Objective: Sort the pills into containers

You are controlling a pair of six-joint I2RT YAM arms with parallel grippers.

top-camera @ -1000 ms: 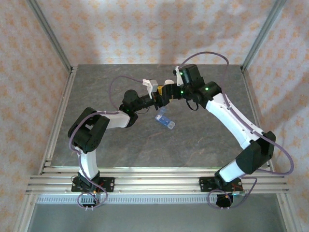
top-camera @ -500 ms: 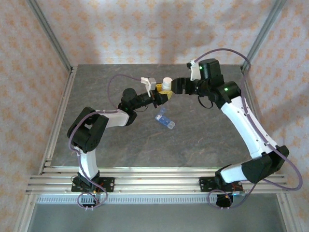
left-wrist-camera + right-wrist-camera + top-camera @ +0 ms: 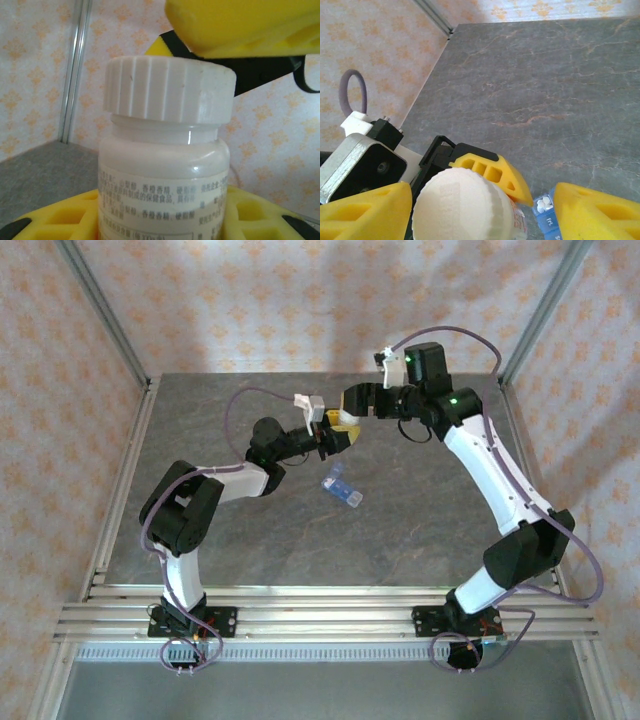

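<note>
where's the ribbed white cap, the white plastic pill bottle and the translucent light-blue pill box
ribbed white cap (image 3: 170,87): left wrist view, ribbed side wall
white plastic pill bottle (image 3: 162,192): left wrist view, printed label
translucent light-blue pill box (image 3: 342,489): top external view, middle of strip

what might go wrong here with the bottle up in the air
The right jaws straddle the white cap off-centre, so closing may push the pill bottle sideways. Twisting the cap could turn the bottle within the left jaws. Once open, a tilt could spill its contents beside the small pill box.
</note>
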